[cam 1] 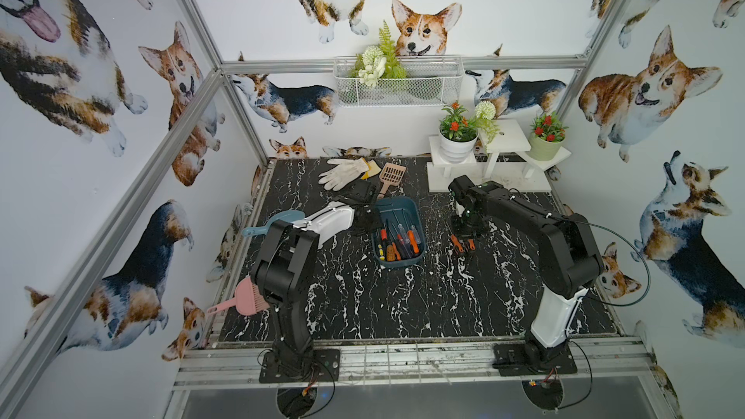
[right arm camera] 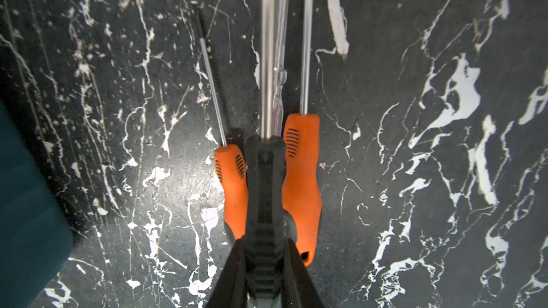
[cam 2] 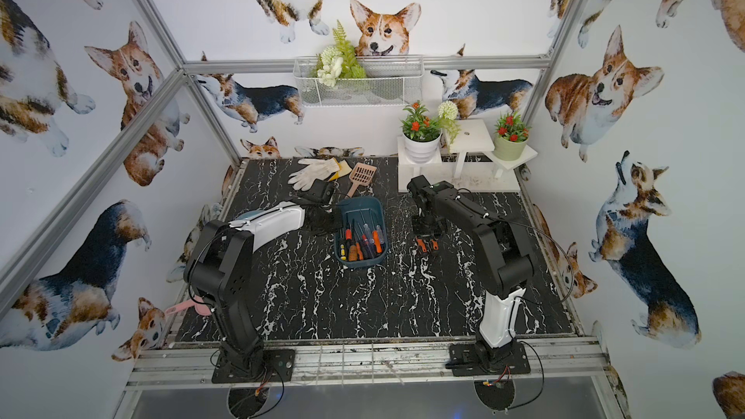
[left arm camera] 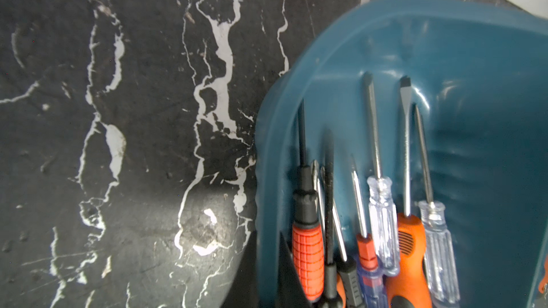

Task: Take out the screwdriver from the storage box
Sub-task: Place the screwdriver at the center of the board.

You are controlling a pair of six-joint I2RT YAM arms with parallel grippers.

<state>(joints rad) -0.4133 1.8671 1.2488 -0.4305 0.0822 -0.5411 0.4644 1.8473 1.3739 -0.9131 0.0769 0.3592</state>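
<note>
The left gripper is pressed shut on the box's left wall, one finger inside and one outside, probably to steady it while tools come out. Several screwdrivers lie in the box's near end. Right of the box, the right gripper pinches a black-handled screwdriver, low over two orange ones on the table, seemingly to lay it alongside.

The storage box on the tabletop, screwdrivers inside, rim within the left end effector — left of the right end effector, whose screwdriver sits between 2 others.
</note>
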